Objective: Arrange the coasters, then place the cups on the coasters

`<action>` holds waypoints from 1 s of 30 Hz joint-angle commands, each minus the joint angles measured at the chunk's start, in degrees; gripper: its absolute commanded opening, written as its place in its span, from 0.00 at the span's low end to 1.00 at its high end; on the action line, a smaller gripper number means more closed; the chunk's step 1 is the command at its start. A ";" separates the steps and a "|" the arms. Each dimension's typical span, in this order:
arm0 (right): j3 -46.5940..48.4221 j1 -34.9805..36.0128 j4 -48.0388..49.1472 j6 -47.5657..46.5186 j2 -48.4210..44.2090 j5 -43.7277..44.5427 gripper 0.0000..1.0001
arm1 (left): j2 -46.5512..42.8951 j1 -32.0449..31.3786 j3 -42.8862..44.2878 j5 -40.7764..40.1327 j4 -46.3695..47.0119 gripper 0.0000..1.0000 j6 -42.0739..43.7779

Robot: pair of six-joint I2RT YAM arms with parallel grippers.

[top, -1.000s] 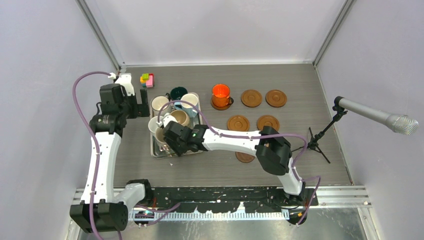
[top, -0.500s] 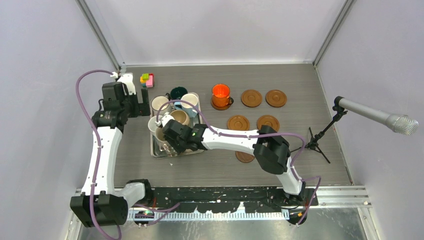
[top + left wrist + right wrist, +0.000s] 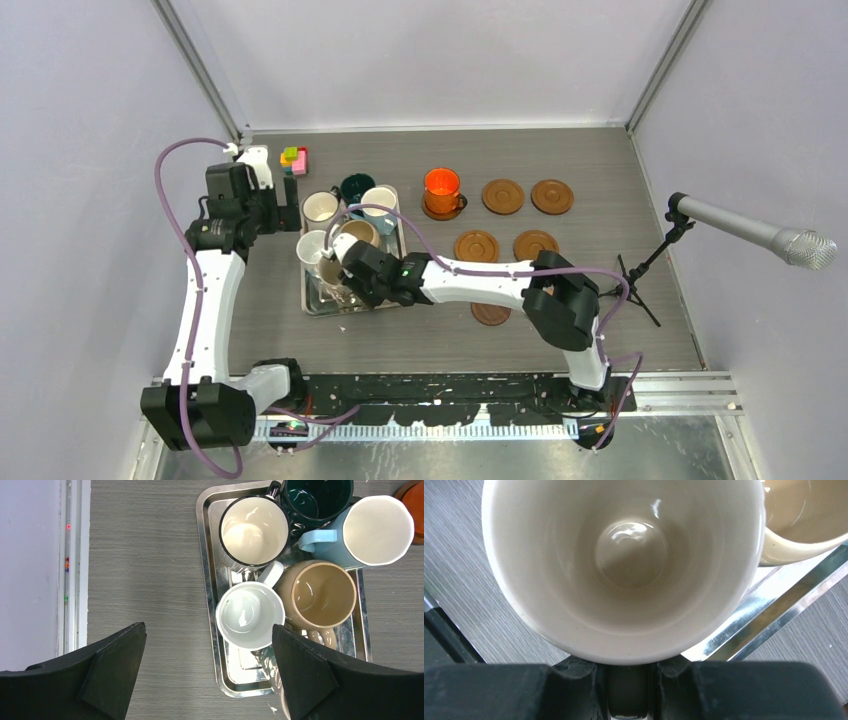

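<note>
The cream mug [image 3: 624, 570] sat dead ahead of right gripper [image 3: 627, 682], jaws pinched on its handle, apparently. Bare coasters [image 3: 477, 245] lay rightward; left gripper [image 3: 208, 632] gaped wide.

Robotics lab test booth: plain pale walls [image 3: 430, 60] and metal corner posts [image 3: 200, 70] enclose a grey desk [image 3: 420, 335]. Left arm [image 3: 205, 300] and right arm [image 3: 480, 270] are bolted to its near edge, with a microphone [image 3: 750, 228] at its right edge.

Shiny things on a matt surface
The cream mug [image 3: 624, 555] and the white mug [image 3: 250, 615] are glossy glazed ceramic with bright highlights inside; the tray [image 3: 207, 580] is polished, mirror-like metal; the table [image 3: 150, 555] is matt grey with a fine wood grain; the coasters [image 3: 503, 196] look matt brown.
</note>
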 commanded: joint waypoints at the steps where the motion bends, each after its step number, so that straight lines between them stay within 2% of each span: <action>1: -1.40 -0.44 8.21 -2.12 -8.21 -3.27 0.00 | 0.06 0.32 2.06 0.39 2.10 1.00 0.95; 10: -6.41 -3.00 11.42 -1.25 -15.68 -13.13 0.00 | 0.66 0.34 2.68 0.89 1.97 1.00 0.95; 18: -10.76 -7.89 6.88 -1.65 -26.71 -17.98 0.00 | 1.85 0.37 4.32 1.85 1.62 1.00 2.58; 24: -13.21 -16.78 -1.65 -3.68 -36.21 -16.02 0.00 | 2.91 0.37 6.36 2.00 1.36 1.00 3.15; 30: -14.40 -28.86 -9.90 -5.10 -43.48 -13.74 0.00 | 4.86 0.35 8.96 2.80 0.27 1.00 3.18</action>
